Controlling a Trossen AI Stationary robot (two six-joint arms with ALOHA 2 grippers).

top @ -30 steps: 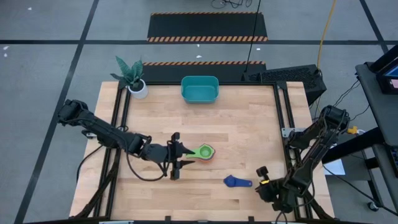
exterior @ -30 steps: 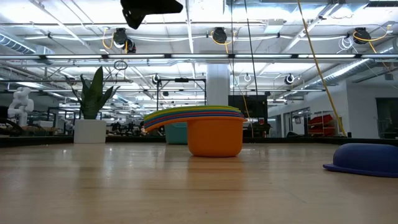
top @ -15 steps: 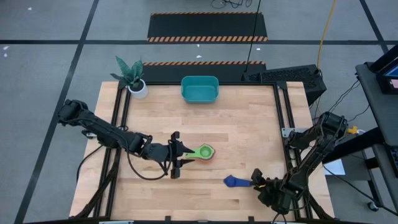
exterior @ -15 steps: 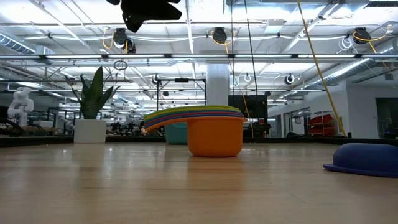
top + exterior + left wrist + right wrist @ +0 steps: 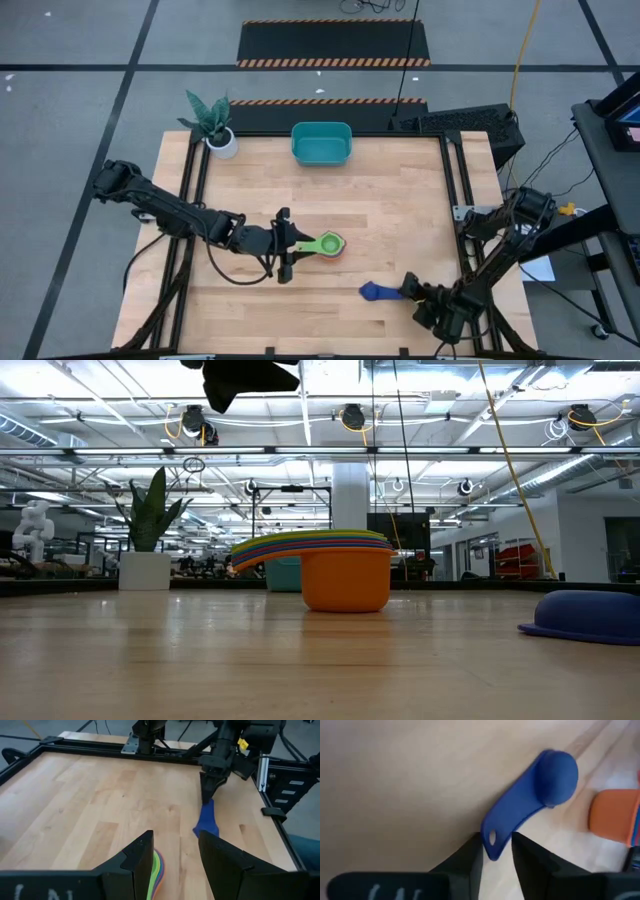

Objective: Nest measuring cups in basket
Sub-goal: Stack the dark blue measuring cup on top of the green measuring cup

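Observation:
A nested stack of cups (image 5: 330, 243), green on top and orange at the bottom (image 5: 345, 580), stands upright on the table's middle, with its fanned handles (image 5: 157, 870) pointing toward the left arm. My left gripper (image 5: 289, 247) is open and hovers high above those handles (image 5: 245, 375), which show between its fingers in the left wrist view. A blue cup (image 5: 375, 291) lies mouth down near the near edge (image 5: 555, 770). My right gripper (image 5: 406, 290) is low at that cup's handle, with its open fingers on either side of the handle's holed end (image 5: 492, 840). The teal basket (image 5: 321, 143) sits by the far edge. My right gripper has its fingers (image 5: 472, 852) close on both sides of the blue cup's handle end (image 5: 495, 827), coming in slanted down from the table's right and along the handle. Whether they touch it, I cannot tell. The cup lies rim down on the table.
A white plant pot (image 5: 222, 140) stands at the table's far left corner. Bare wood lies between the stack and the basket. A black metal frame (image 5: 455, 190) runs along the table's right side.
My right gripper has moved toward the table's left, up to the blue cup's handle. My left gripper has shifted slightly toward the table's far edge.

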